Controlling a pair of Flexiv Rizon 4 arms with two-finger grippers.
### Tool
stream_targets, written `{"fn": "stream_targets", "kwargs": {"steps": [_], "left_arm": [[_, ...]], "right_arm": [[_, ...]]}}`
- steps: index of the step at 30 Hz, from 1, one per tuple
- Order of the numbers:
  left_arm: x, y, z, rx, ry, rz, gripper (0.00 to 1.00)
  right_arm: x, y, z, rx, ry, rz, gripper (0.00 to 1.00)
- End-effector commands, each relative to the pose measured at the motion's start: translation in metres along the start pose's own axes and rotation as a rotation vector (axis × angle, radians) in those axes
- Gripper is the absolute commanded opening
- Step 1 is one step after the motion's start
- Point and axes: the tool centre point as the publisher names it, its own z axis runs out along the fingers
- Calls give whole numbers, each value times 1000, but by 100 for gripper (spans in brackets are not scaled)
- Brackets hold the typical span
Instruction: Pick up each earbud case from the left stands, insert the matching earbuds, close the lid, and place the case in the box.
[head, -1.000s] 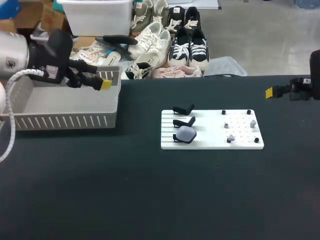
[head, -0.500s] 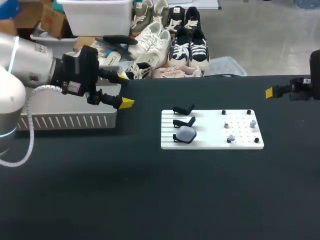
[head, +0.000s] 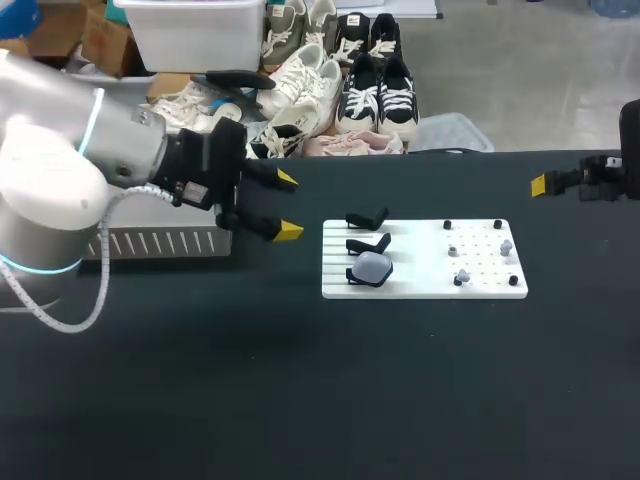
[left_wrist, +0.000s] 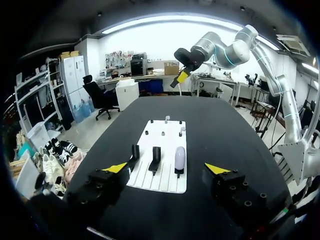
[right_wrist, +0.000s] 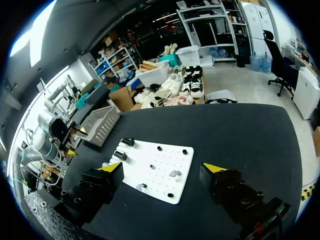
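Wide open and empty, the left gripper (head: 288, 205) hangs over the black table (head: 300, 400), just beside the left edge of the white board (head: 420, 250). From above, only one yellow tip of the right gripper (right_wrist: 161, 167) is seen, near the far right edge of the table and well apart from the board. The right wrist view shows what the head view does not: both its fingers are spread wide with nothing between them, and the board lies ahead. The grey box (head: 150, 240) with slotted walls is partly hidden behind the left arm (head: 60, 190) from above, while the right wrist view shows its open top. Three black stands (head: 367, 217) are in a row on the left part of the board. One earbud case (head: 373, 266) sits on the stand nearest the front of the table. It is rounded, milky white and a little translucent; I cannot tell whether its lid is closed. Small grey earbuds (head: 505, 246) rest on the right part of the board — the left wrist view shows the case upright, ahead of the fingers
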Motion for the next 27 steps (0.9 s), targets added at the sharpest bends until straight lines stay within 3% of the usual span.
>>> {"fn": "stream_targets", "kwargs": {"steps": [1,9,17,18,24,25,26,27], "left_arm": [[4,7,18,19,0,-3,100],[8,4,32,34,-9,-5,100],[20,-10,47,17,-9,-4,100],[22,-12,49,14,-9,-3,93],[28,-20,58,7,-9,-4,88],[29,-20,59,4,-8,-8,85],[29,-21,61,5,-7,-10,75],[30,-23,62,6,-7,-8,49]], "right_arm": [[0,0,0,0,0,0,100],[0,0,0,0,0,0,100],[0,0,0,0,0,0,100],[0,0,0,0,0,0,100],[0,0,0,0,0,0,100],[0,0,0,0,0,0,100],[0,0,0,0,0,0,100],[0,0,0,0,0,0,100]]}}
